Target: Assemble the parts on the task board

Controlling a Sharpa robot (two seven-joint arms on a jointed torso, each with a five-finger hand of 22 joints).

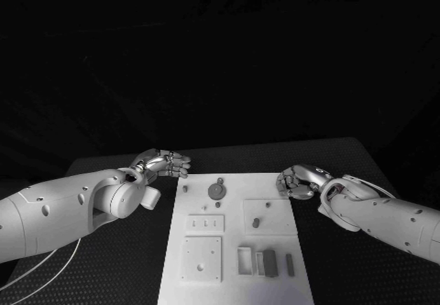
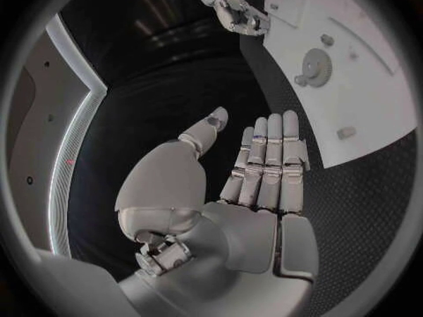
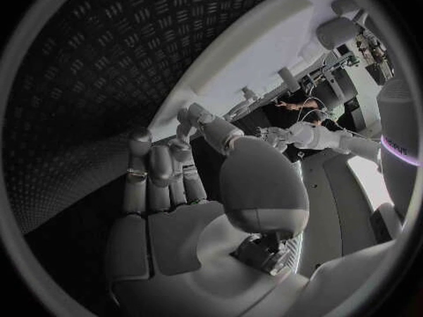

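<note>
Head view: the task board [image 1: 234,254] lies mid-worktop [image 1: 339,159], grey parts [image 1: 266,262] loose on it, assembly seemingly unstarted. Left wrist view: left robot hand [image 2: 256,165] open, empty. Right wrist view: right robot hand [image 3: 176,176] likewise empty, fingers apart.

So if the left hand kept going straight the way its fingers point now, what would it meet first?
Probably the task board: the left hand is open, holds nothing, and its fingers point across bare black table toward the board's edge. Depth is unclear, so it might pass above it.
</note>
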